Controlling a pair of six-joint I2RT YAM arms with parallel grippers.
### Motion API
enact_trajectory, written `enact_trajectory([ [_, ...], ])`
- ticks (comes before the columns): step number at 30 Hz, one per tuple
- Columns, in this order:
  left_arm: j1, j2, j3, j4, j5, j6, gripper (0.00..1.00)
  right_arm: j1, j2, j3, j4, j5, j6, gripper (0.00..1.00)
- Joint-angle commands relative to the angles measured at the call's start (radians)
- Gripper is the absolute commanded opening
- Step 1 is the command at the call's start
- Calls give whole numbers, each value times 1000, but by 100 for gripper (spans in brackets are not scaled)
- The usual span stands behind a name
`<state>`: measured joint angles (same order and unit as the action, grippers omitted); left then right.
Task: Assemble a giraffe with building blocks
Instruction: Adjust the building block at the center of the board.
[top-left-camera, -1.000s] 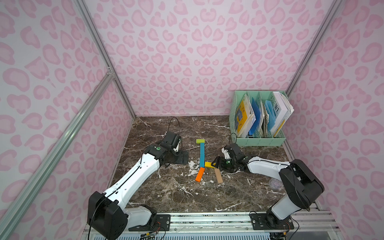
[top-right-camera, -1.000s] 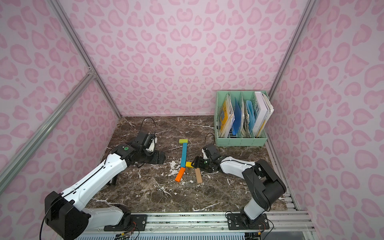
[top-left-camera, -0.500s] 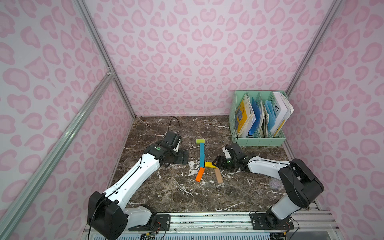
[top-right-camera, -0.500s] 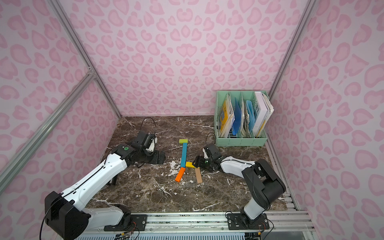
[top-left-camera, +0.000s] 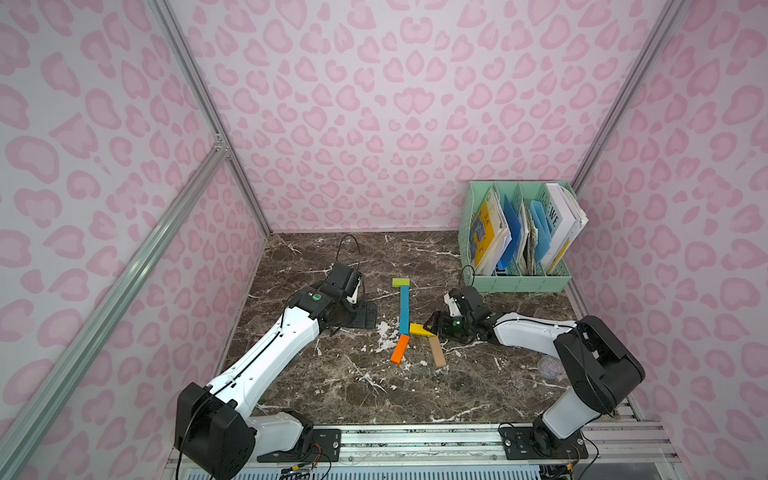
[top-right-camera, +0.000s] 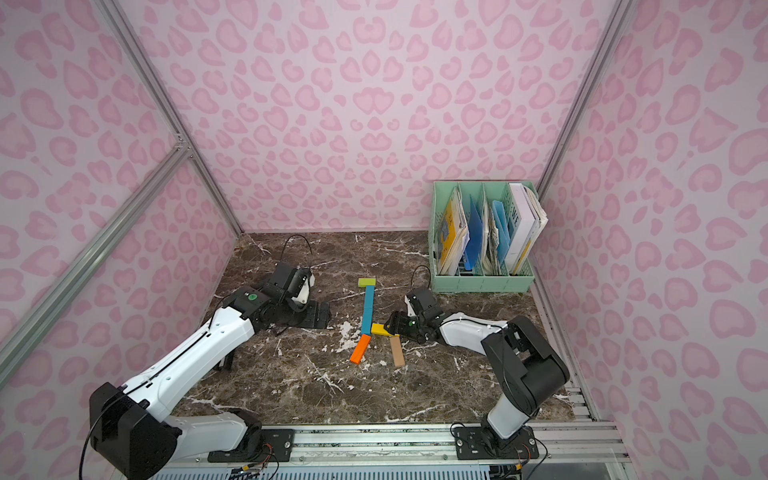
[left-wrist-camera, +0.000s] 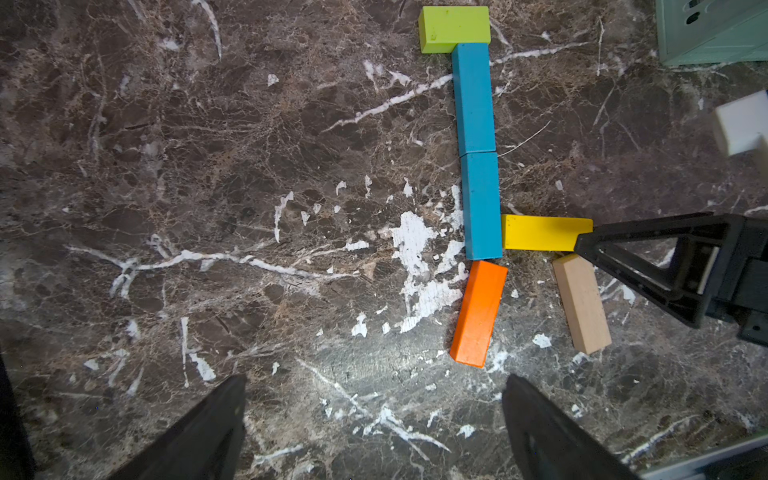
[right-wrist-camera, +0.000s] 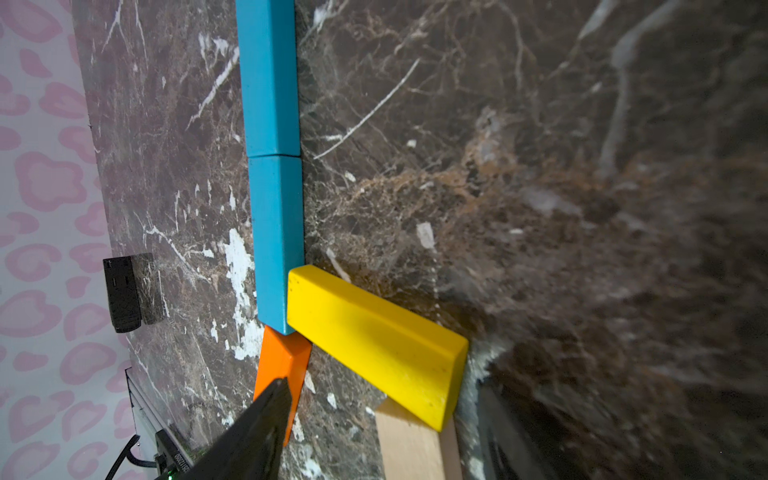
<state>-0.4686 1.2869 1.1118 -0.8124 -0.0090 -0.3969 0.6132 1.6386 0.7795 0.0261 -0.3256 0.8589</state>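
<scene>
Jaws on the right, parted and empty, touch the yellow block (top-left-camera: 417, 329) at its three-o'clock end, probably squaring the giraffe (top-left-camera: 404, 309); left jaws gape.

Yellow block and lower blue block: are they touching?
Touching. The left wrist view shows the yellow block butted end-on against the lower blue block, with no gap between them.

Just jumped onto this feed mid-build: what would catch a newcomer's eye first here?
The flat block giraffe at mid-table stands out: lime-green head, blue neck, yellow body, orange leg and tan leg splayed. The right gripper sits open with one finger against the yellow body's free end. The mint-green file rack stands in the far right corner.
</scene>
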Motion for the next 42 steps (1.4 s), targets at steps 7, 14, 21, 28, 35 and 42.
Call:
enact_trajectory([
  [7,2,-2,-4,-7,-3,4,99,0,14,1,41,-16,-10,73],
  [14,1,-4,-5,-4,-3,4,99,1,18,0,57,-30,-6,73],
  [21,1,-3,-6,-4,-4,4,99,0,22,2,59,-35,-6,73],
  [28,1,-3,-8,-5,-4,4,99,1,24,1,66,-39,-4,73],
  [35,1,-3,-9,-4,-3,4,99,1,27,1,70,-40,-4,73],
  [42,1,0,-6,-2,-4,4,99,-1,26,3,69,-39,-8,73],
])
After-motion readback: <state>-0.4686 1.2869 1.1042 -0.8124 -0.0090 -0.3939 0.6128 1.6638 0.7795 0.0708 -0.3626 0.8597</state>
